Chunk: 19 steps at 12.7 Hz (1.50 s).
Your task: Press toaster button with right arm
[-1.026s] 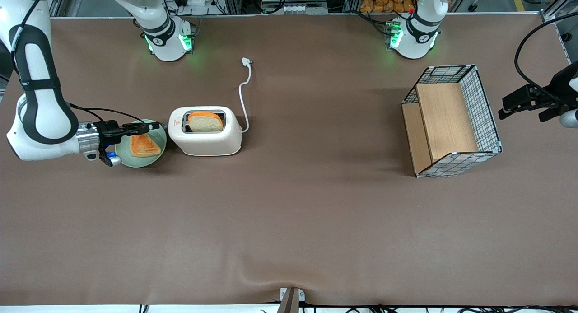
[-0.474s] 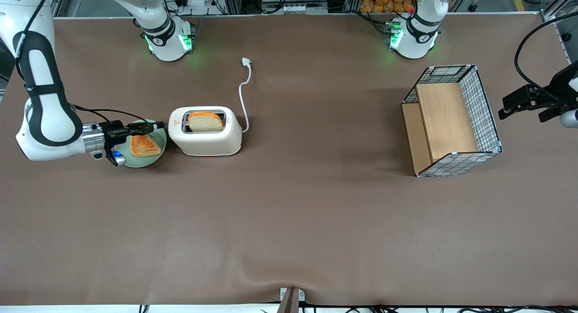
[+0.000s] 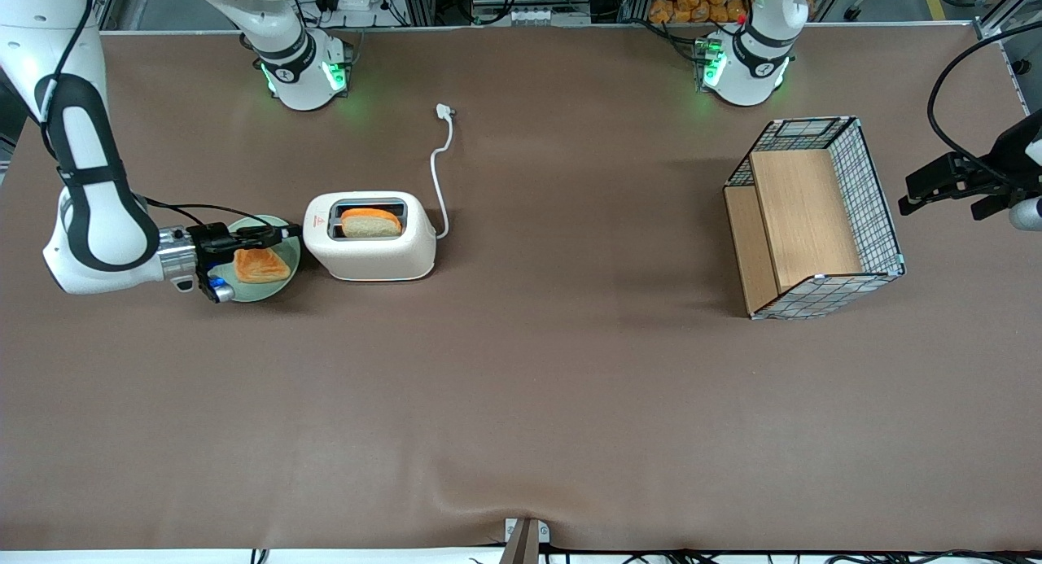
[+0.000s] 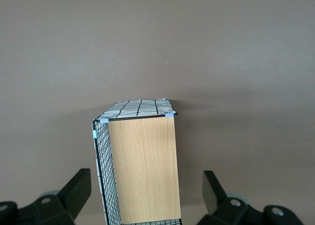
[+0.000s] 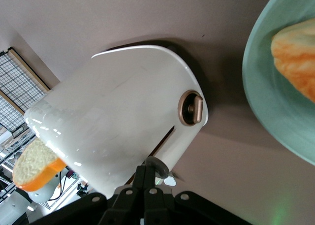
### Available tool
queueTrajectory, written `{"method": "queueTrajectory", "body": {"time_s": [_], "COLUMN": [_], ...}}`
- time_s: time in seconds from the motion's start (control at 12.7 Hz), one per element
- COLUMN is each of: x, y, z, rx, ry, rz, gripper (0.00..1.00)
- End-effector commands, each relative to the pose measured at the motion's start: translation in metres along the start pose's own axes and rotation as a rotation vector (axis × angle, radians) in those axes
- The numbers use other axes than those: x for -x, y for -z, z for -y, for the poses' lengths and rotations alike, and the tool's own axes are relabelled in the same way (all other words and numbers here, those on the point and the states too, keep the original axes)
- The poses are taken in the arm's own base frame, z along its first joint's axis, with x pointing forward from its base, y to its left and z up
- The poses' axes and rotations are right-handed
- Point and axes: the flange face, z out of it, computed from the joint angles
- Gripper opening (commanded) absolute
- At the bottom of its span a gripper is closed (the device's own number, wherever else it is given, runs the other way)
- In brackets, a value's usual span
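The cream-white toaster (image 3: pixel 370 251) stands on the brown table with a bread slice (image 3: pixel 370 222) sticking up out of its slot. My right arm's gripper (image 3: pixel 291 233) reaches level over the green plate (image 3: pixel 259 291) to the toaster's narrow end. Its fingers are shut together. In the right wrist view the gripper (image 5: pixel 146 170) has its tips against the grey toaster button (image 5: pixel 157 166), beside the end's vertical slot. A round bronze knob (image 5: pixel 191 108) shows on the same end of the toaster (image 5: pixel 113 121).
The plate holds a toasted slice (image 3: pixel 260 265) under my wrist. The toaster's white cord and plug (image 3: pixel 444 111) trail farther from the front camera. A wire basket with wooden panels (image 3: pixel 875 198) stands toward the parked arm's end.
My gripper has moved closer to the toaster's narrow end and lower. The bread slice has sunk deeper into the slot.
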Motion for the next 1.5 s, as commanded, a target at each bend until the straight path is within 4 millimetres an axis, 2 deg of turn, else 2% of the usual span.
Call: {"method": "queueTrajectory", "body": {"time_s": [0.0, 0.63, 0.87, 1.11, 1.42], "x": [-0.007, -0.034, -0.040, -0.040, -0.034], "y": [-0.007, -0.040, -0.046, -0.046, -0.027], "z": [-0.014, -0.052, -0.064, -0.063, -0.039], "rx": [-0.023, -0.026, -0.030, -0.031, -0.051], "ry": [0.002, -0.009, 0.006, 0.008, 0.017], "rz": [-0.011, -0.005, -0.008, -0.005, 0.023], "gripper": [0.00, 0.00, 0.00, 0.00, 0.00]}}
